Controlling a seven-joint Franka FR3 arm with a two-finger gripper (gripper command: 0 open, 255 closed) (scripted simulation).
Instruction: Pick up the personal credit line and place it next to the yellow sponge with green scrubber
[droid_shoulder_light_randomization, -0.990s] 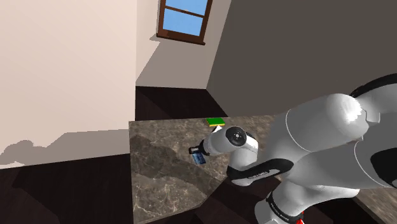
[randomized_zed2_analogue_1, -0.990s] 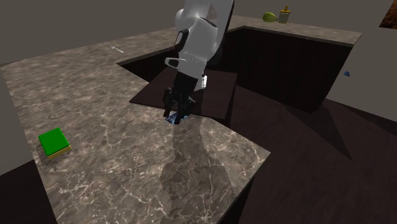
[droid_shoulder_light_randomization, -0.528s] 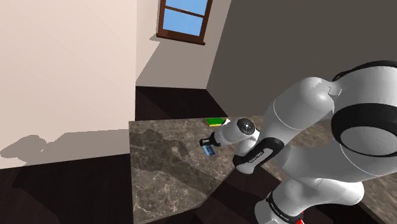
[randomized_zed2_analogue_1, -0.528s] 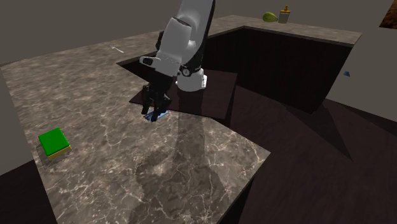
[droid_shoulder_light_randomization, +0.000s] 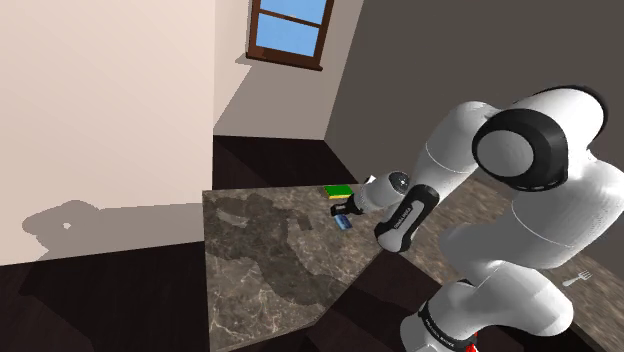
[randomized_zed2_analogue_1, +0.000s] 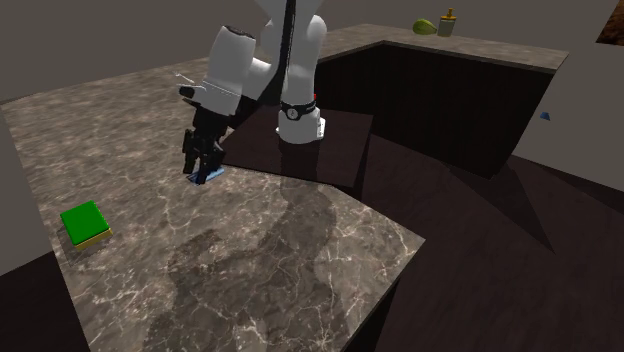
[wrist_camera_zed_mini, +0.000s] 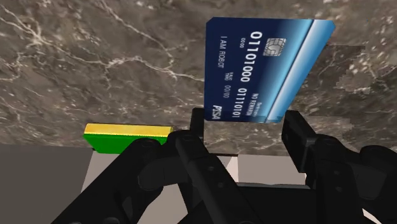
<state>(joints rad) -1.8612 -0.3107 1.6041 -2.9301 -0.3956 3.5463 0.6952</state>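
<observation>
While our white arm (randomized_zed2_analogue_1: 240, 75) bends low over the table (randomized_zed2_analogue_1: 300, 260), wrist pointing down, our jaws clasp the blue card (wrist_camera_zed_mini: 267, 67); the green-topped sponge (wrist_camera_zed_mini: 127, 137) lies nearby.

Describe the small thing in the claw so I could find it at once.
Find the dark marble counter and follow the white arm down to its black claw. Clasped there is a thin dark blue card with white numbers and a chip. Its nearest neighbour, a sponge, is a thick block, green on yellow.
</observation>
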